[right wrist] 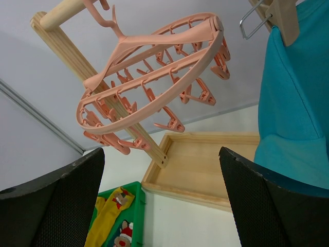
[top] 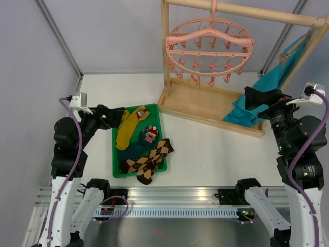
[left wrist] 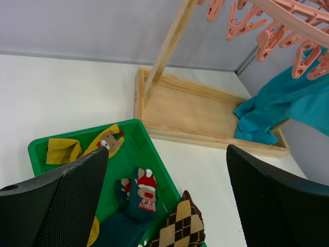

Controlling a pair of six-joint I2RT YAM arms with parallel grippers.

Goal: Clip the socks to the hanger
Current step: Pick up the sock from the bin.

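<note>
in the overhead view the socks lie one over another in a shallow green plastic tray point(top: 114, 163), so we cannot count them well. a mustard yellow fabric sock point(top: 129, 126) fills the far left part of the tray. a dark teal sock point(top: 138, 149) with a red-white christmas figure lies in the middle. the brown-tan argyle diamond socks point(top: 151, 157) lie at the near right. they cover part of the teal one and reach a little over the tray's rim.

in the left wrist view the black left finger hides part of the yellow fabric, and the lower edge cuts off the teal and argyle socks. there a yellow piece with a small brown figure shows, perhaps a second yellow sock.

the tray stands on the white table point(top: 205, 149) at the left. the left gripper point(left wrist: 167, 154) is high above it, released, with its fingers wide apart and nothing between them.

the round pink plastic hanger point(top: 209, 51) hangs by its hook from the top rod of the wooden rack frame point(top: 205, 105) at the far side, well apart from the socks. the left wrist view shows only some of its small pink clips point(left wrist: 302, 64) at the top edge.

a large turquoise cloth point(top: 257, 98) hangs at the right end of the rack and its lower end lies in the rack's wooden base. the right wrist view cuts it off at the right edge.

the right gripper point(right wrist: 161, 152) is near this cloth, also released and holding nothing.
</note>
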